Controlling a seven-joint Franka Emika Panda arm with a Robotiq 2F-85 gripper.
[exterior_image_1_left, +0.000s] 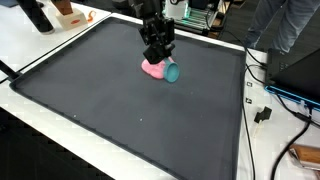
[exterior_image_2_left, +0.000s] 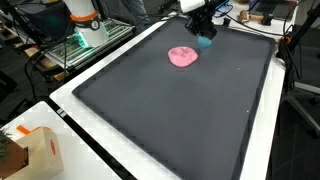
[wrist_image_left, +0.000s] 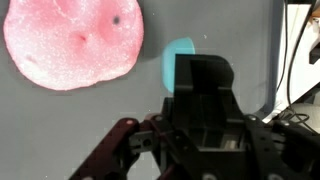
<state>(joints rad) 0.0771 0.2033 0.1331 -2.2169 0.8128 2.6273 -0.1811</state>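
A white table is seen in both exterior views, and most of its top is covered by a large dark mat with a raised rim. In an exterior view a cardboard box is set on the table outside one corner of the mat, and in an exterior view cables are laid along the table beside the mat's far edge.

The gripper is held low over the far part of the mat, pointed down at a slant. In the wrist view its dark body and linkages are spread across the lower half of the picture, and the fingers are seen as one dark block. Whether the pincer is apart or together cannot be told from any view.

A flat, roundish pink disc is laid on the mat just beside the gripper, and a small dark speck is shown on it in the wrist view.

A small teal object is held above the mat beside the pink disc. In the wrist view it is partly covered by the finger block. It is gripped by the fingers
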